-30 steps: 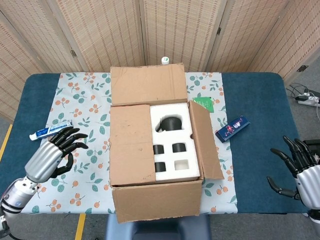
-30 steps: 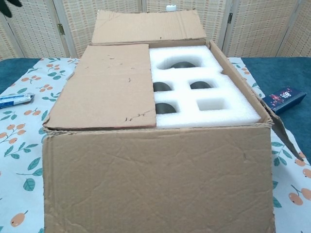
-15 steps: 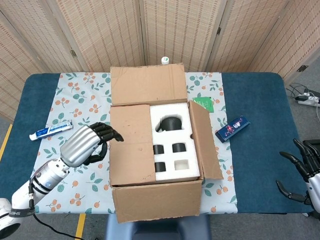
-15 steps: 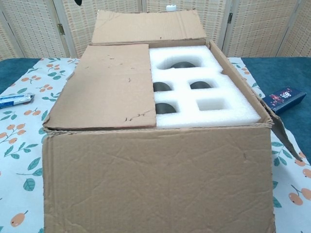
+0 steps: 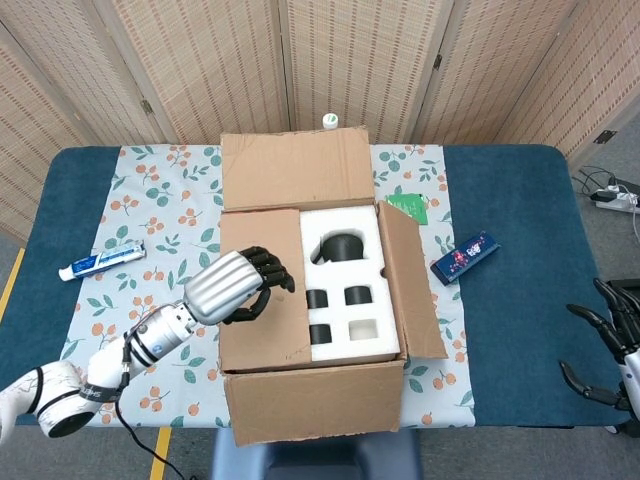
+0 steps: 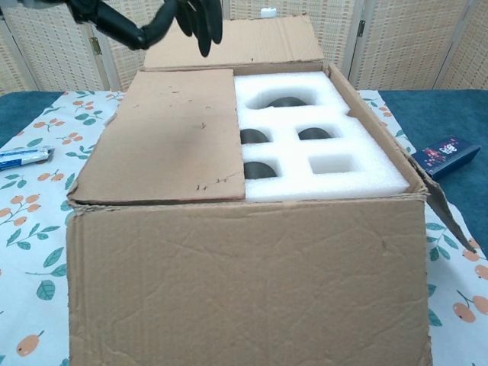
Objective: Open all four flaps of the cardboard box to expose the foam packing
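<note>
Three flaps of the box are open, the left flap still covers foam; left hand hovers above it empty, fingers loosely curled, right hand idle and spread

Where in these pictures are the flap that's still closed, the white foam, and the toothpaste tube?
Closed flap [image 5: 258, 320], head view, on its bare cardboard below the hand.
White foam [image 6: 358, 177], chest view, on its flat top near the front corner.
Toothpaste tube [image 5: 103, 260], head view, on the middle of the tube.

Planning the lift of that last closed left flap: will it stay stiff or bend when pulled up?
The left flap looks like flat corrugated cardboard, so probably fairly stiff. It is creased and scuffed, so it may bow slightly. It likely hinges at its outer left edge and feels light.
</note>
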`<state>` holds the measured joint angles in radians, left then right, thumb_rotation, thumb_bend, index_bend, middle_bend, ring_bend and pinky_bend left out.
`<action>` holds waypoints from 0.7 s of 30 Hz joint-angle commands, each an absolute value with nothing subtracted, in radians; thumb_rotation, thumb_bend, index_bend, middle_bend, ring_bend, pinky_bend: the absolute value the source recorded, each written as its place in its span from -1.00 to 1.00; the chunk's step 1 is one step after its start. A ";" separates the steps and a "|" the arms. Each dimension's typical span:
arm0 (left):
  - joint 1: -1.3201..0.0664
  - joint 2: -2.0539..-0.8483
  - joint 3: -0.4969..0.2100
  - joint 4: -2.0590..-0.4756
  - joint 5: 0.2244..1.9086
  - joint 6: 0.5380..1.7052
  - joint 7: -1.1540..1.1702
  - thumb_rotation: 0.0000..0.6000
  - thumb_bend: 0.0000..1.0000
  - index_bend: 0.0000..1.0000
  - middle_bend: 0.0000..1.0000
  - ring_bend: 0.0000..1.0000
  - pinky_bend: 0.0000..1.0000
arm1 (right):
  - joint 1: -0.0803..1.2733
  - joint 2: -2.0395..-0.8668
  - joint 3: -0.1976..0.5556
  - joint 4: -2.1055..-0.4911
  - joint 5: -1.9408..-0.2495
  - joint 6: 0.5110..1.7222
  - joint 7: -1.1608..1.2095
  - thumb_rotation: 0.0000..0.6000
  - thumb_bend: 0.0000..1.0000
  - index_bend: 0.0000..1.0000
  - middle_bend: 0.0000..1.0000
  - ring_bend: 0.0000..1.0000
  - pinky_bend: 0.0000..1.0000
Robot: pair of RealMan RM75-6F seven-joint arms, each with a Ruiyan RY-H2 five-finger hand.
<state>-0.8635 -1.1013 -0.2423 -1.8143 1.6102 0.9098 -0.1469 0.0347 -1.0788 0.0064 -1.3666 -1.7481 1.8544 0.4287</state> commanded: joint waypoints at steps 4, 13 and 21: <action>-0.915 -1.202 -0.228 -1.720 1.624 0.903 -0.072 1.00 0.69 -0.18 -0.13 -0.43 -0.46 | 0.020 -1.075 0.009 -1.348 -1.733 1.862 0.471 -0.05 -0.15 -0.61 -0.96 -0.81 -0.85; -0.956 -1.324 -0.203 -1.611 1.658 0.931 0.018 1.00 0.65 -0.16 -0.13 -0.44 -0.48 | 0.000 -1.061 0.014 -1.332 -1.737 1.907 0.553 -0.06 -0.15 -0.61 -0.96 -0.82 -0.85; -0.993 -1.379 -0.194 -1.577 1.659 0.927 0.023 1.00 0.65 -0.16 -0.13 -0.44 -0.49 | -0.010 -1.065 0.016 -1.303 -1.729 1.911 0.601 -0.06 -0.15 -0.61 -0.96 -0.82 -0.85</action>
<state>-0.9889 -1.3749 -0.1959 -1.5793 1.6576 0.9281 0.0271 -0.0102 -1.0648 0.0197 -1.3071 -1.7285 1.9226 0.5949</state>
